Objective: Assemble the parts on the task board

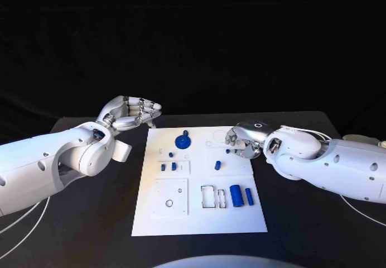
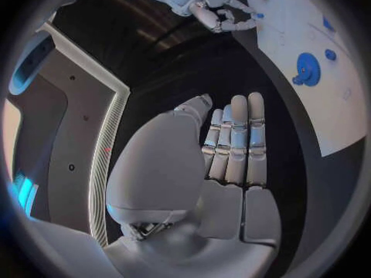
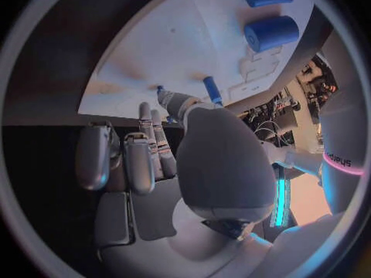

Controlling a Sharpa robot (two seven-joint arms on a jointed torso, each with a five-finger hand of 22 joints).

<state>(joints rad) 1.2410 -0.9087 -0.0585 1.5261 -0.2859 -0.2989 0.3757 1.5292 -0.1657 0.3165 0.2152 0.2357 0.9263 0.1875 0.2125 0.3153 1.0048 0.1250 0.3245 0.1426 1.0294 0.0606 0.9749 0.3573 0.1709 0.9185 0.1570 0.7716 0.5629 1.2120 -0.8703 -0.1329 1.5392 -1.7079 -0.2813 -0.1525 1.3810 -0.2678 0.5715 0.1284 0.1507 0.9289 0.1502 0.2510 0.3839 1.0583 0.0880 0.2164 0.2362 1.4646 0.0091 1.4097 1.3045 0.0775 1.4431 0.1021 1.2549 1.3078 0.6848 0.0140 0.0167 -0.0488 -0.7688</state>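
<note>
Left hand (image 1: 129, 114): raised over the black surface (image 1: 96, 223) just beside the far left corner of the task board (image 1: 201, 220); fingers (image 2: 235, 142) curled in close together, nothing in them; clear of every part

Task board: white plate, centre of the surface, between the two arms

Round blue part (image 1: 183, 139): disc with a small knob, far middle of the board, untouched

Two small blue pegs (image 1: 168, 166): side by side in the left-centre panel of the board, just nearer than the disc

Blue peg (image 1: 218, 164): alone, right of centre, near the right hand

Large blue cylinder (image 1: 236, 195): lying on the near right part of the board, beside an outlined recess

Slim blue bar (image 1: 249, 196): just right of the cylinder, close to the board's right edge

Right hand (image 1: 244, 140): over the far right part of the board, fingers (image 3: 151, 126) bunched downward; a small blue piece (image 1: 229, 151) shows at the fingertips, but whether it is pinched or merely beside them cannot be told

Step in hand, as judged: the right hand is picking or seating a small part at the far right of the board; most parts lie loose, so assembly looks early

Next move, as judged: calls for a firm pinch on the small piece, kept upright, then a straight, gentle press into its matching hole
</note>
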